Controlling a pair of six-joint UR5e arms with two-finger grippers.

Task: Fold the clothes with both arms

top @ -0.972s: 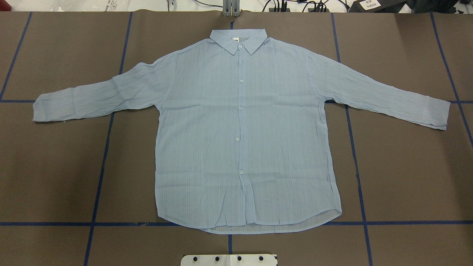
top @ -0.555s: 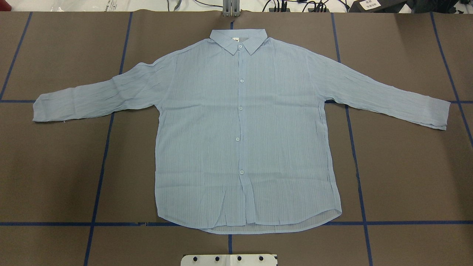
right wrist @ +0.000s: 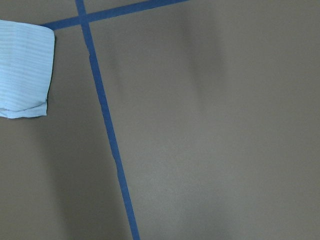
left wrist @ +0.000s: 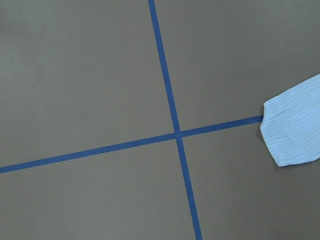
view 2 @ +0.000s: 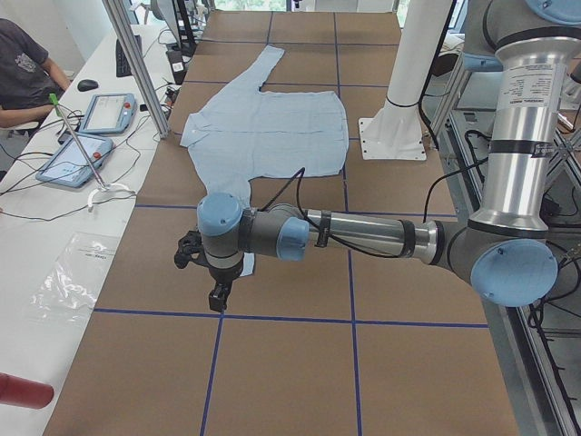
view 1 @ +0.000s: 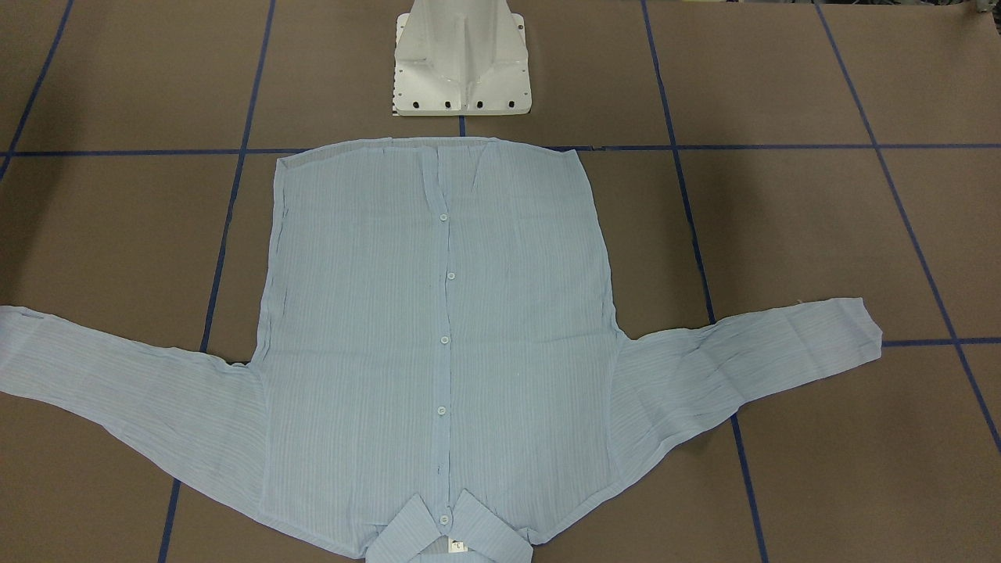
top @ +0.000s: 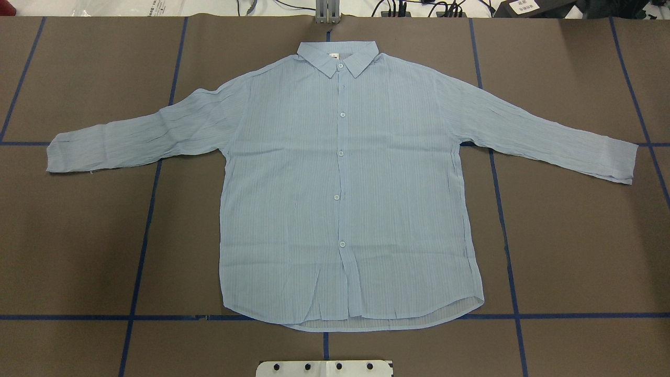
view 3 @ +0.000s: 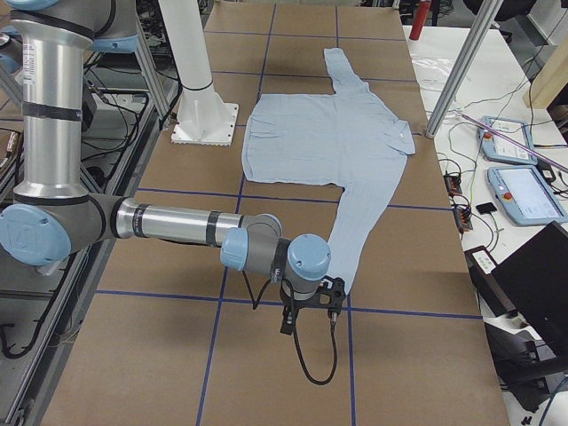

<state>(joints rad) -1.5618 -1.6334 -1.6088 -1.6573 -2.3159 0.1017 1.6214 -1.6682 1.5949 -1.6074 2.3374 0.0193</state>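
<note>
The clothes are one pale blue button-up shirt [top: 293, 183] lying flat and face up, collar at the far edge and both sleeves spread out; it also shows from across the table as shirt [view 1: 360, 336]. The left arm's gripper [view 2: 218, 297] hovers over the table just beyond the near sleeve's cuff [left wrist: 292, 132]. The right arm's gripper [view 3: 330, 297] hangs beside the other cuff [right wrist: 25, 70]. Only the side views show the grippers, and both are open. Neither wrist view shows fingers.
The brown table surface [top: 576, 235] carries a grid of blue tape lines. A white pedestal base [view 1: 461, 62] stands at the shirt's hem side. On the side bench are tablets [view 2: 104, 113], cables and a seated person [view 2: 23, 73].
</note>
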